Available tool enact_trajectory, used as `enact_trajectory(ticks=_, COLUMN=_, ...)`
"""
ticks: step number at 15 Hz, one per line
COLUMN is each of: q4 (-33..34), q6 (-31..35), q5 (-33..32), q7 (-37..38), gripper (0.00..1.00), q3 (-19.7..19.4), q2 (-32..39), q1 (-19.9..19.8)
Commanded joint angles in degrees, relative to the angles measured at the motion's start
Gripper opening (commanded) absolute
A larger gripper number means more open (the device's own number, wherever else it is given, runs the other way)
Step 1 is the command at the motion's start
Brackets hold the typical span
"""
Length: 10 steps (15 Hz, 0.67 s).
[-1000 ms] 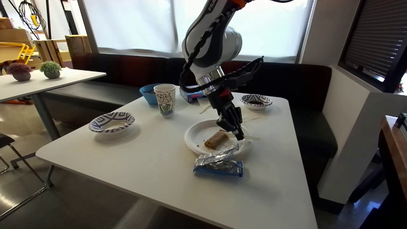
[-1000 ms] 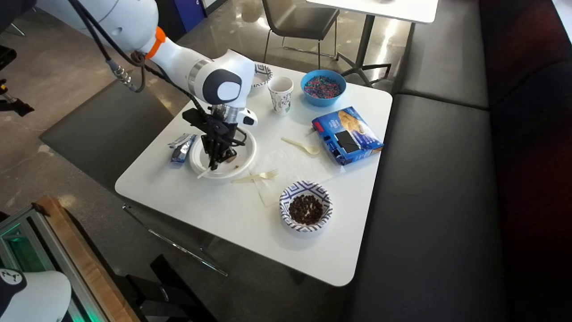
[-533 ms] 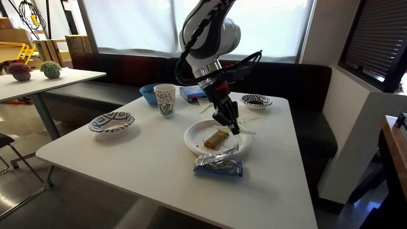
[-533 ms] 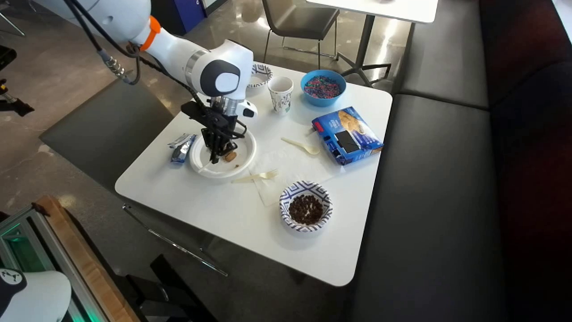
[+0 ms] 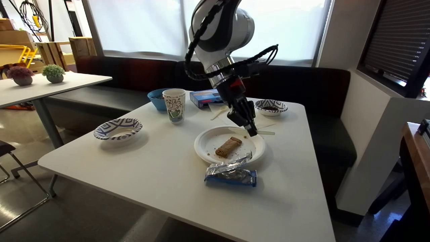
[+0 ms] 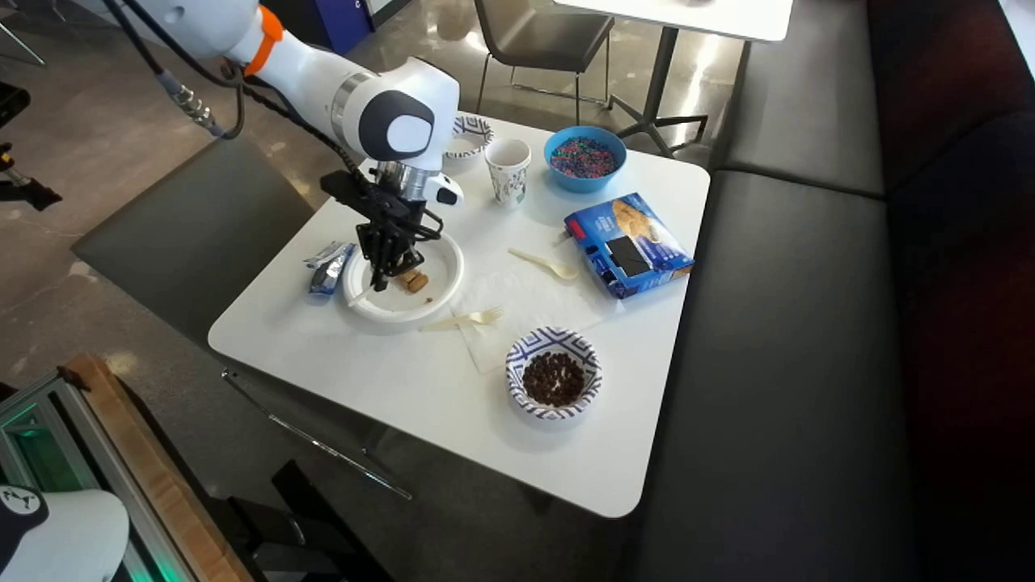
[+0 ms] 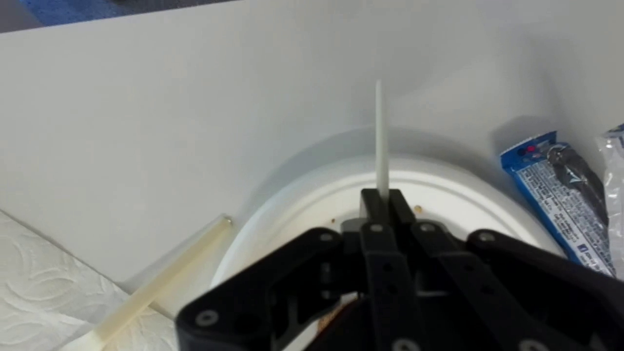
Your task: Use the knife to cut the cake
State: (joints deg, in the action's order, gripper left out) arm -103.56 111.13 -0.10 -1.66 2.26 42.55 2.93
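Observation:
My gripper [image 5: 252, 131] is shut on the pale knife [image 5: 267, 132], which sticks out on both sides of the fingertips. In the wrist view the fingers [image 7: 381, 202] pinch the knife [image 7: 381, 131], seen edge-on. I hold it above the round white plate [image 5: 201, 154], apart from the cake. The brown cake slab [image 5: 229, 147] lies on the plate with crumbs around it. In an exterior view a dark line crosses the cake [image 6: 416, 282] near one end; I cannot tell how deep it goes. The wrist view shows only a sliver of cake [image 7: 331, 314] behind the gripper.
A blue-silver packet [image 5: 231, 174] lies against the plate's near side. A fork [image 6: 465, 319] lies partly on a napkin [image 6: 517, 303], with a spoon [image 6: 550, 264] nearby. A cup [image 5: 174, 106], patterned bowls [image 5: 117, 129], a blue bowl [image 6: 584, 182] and a blue box [image 6: 631, 242] stand around.
My gripper has risen with the knife. The cake's end now shows more fully, and a crumb is visible beneath the knife.

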Motion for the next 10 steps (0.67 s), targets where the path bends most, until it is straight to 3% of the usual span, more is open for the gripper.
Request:
enact_trajectory(ticks=1, q4=-0.09, q6=-1.50, q5=1.61, q7=-1.90, gripper=0.01, q3=0.35, q2=-0.96, q1=-2.07)
enact_trajectory(ticks=4, q4=1.63, q6=-1.84, q5=1.62, q7=-4.34, gripper=0.01, q3=0.33, q2=-0.08, q1=-3.81)
enact_trajectory(ticks=5, q4=0.70, q6=-0.64, q5=0.47, q7=-2.15, gripper=0.05, q3=-0.14, q2=-0.33, q1=-2.43)
enact_trajectory(ticks=9, q4=1.15, q6=-0.65, q5=0.64, q7=-3.55, gripper=0.05, q3=-0.19, q2=-0.33, q1=-3.62)
enact_trajectory(ticks=10, q4=1.15, q6=-0.65, q5=0.68, q7=-3.59, gripper=0.01, q3=-0.13, q2=-0.33, q1=-3.61)
